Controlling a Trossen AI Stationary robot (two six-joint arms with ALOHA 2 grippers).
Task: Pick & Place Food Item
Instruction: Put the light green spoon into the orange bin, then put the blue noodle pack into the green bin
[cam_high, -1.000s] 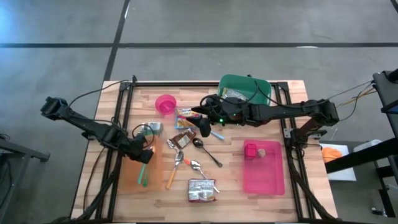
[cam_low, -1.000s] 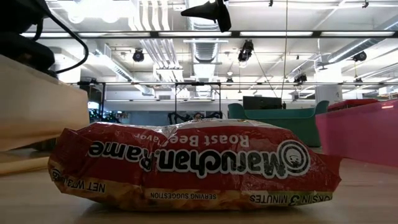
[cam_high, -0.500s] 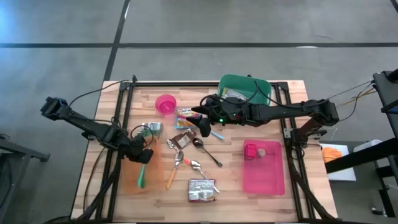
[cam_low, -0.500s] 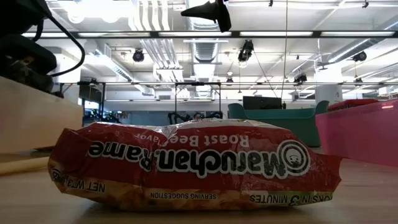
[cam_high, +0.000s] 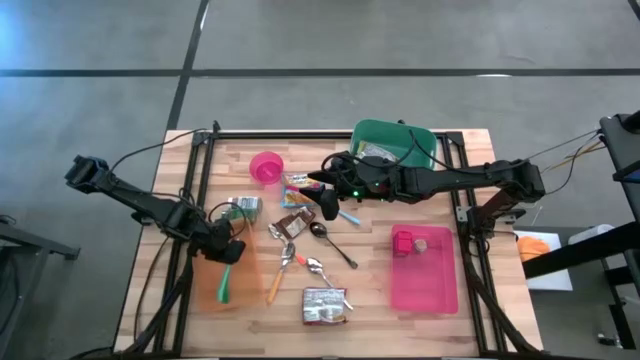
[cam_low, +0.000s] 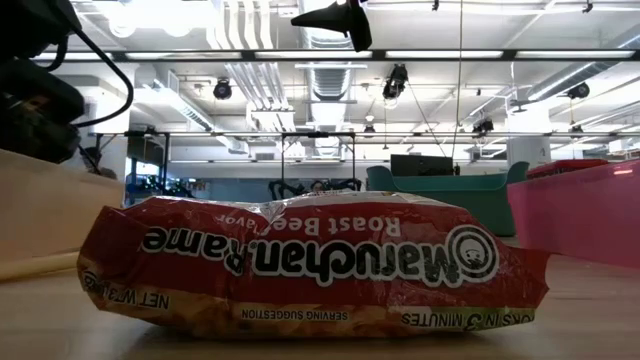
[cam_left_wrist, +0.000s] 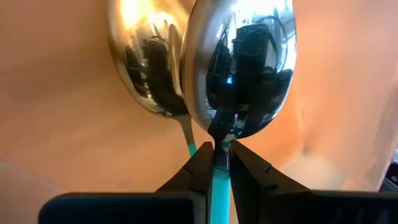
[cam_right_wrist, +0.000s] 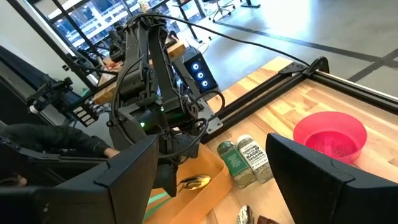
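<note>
Left gripper (cam_high: 230, 250) sits over the translucent orange rectangular tray (cam_high: 208, 290) at the near-left of the wooden slatted table (cam_high: 410, 310). In the left wrist view its two dark fingers (cam_left_wrist: 200, 171) stand nearly closed, pinched on the teal handle of a shiny metal spoon (cam_left_wrist: 239, 68); the spoon's bowl faces the camera, a second teal-handled spoon beside it in the tray. From above the teal-handled spoon (cam_high: 224, 285) lies inside the orange tray, just below the gripper.

Right gripper (cam_high: 326, 206) hovers over table centre, jaws spread wide with nothing between them. Just beside it: a brown snack wrapper (cam_high: 291, 222) and a colourful candy packet (cam_high: 296, 182), with a dark-bowled spoon (cam_high: 330, 240) just to the near-right.

Food item: the red Maruchan roast-beef ramen packet (cam_low: 310, 265) lies flat at the near edge of the table, centre, filling the low view; from above it shows as a crinkled packet (cam_high: 324, 305), touched by neither gripper.

Also on the table:
- pink round plastic bowl (cam_high: 266, 167), far-left of centre
- two small green-labelled spice jars (cam_right_wrist: 244, 160) lying beside the orange tray
- green rectangular bin (cam_high: 395, 143), far side
- pink rectangular tray (cam_high: 424, 275), near-right, with a small pink block inside
- loose metal spoons and a wooden-handled utensil (cam_high: 276, 284) between the orange tray and the ramen
</note>
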